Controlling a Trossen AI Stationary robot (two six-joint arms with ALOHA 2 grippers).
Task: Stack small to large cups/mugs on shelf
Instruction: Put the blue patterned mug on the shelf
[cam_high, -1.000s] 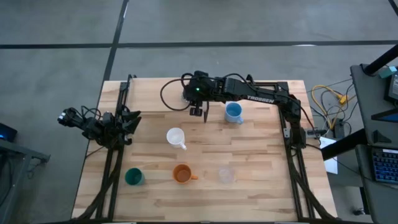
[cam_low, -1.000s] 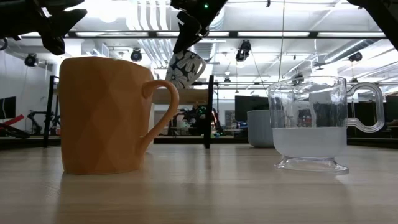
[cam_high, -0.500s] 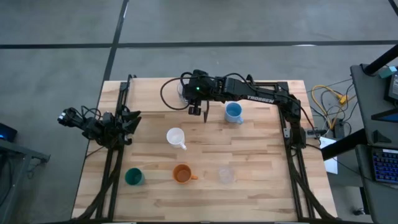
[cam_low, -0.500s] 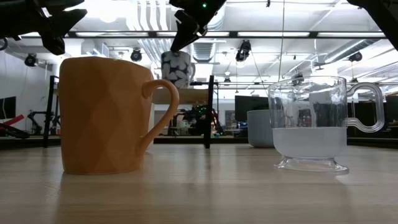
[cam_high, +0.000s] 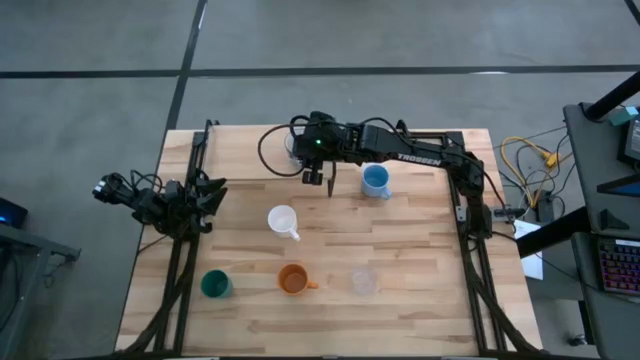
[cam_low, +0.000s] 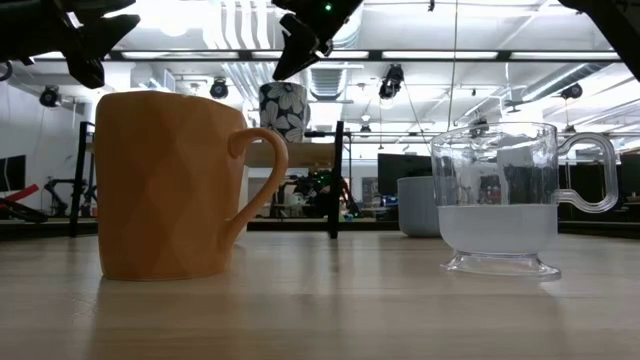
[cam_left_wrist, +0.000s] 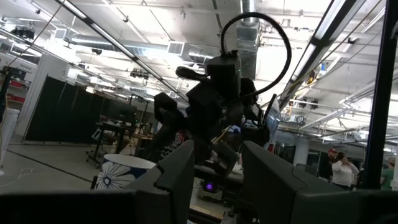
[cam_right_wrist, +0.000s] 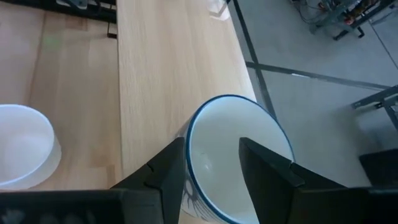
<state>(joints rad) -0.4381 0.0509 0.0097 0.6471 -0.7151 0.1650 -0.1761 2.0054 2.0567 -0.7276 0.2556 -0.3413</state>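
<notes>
A white cup with dark flowers and a blue rim (cam_low: 283, 110) stands upright on its base on the shelf board (cam_low: 300, 153). It also shows in the right wrist view (cam_right_wrist: 239, 155). My right gripper (cam_high: 315, 172) is open just above it, one finger over its hollow and one outside its wall. My left gripper (cam_high: 205, 190) waits at the table's left edge, open and empty. On the tabletop stand a light blue cup (cam_high: 376, 181), a white handled cup (cam_high: 284, 220), a dark green cup (cam_high: 215, 285), an orange mug (cam_high: 293, 279) and a clear cup (cam_high: 364, 283). No silver-grey cup shows. My right gripper comes at the flowered cup's rim (cam_right_wrist: 189, 134) slanting down from above. One finger (cam_right_wrist: 264, 168) is over the hollow and the other (cam_right_wrist: 163, 174) is beside the outer wall. A wide gap shows between them. I cannot tell whether either finger touches the wall.
Black frame rails (cam_high: 190, 200) run along the table's left and right sides. The shelf's black leg (cam_low: 335, 190) stands at the far middle. The orange mug (cam_low: 175, 185) and the clear cup (cam_low: 500, 200) stand close to the low camera. Bare wood lies between the cups.
A second ago the flowered cup hung tilted from my right gripper above the shelf. It has come down, turned upright and now stands on the shelf board. In the last half second neither the cup nor the gripper has visibly moved.
</notes>
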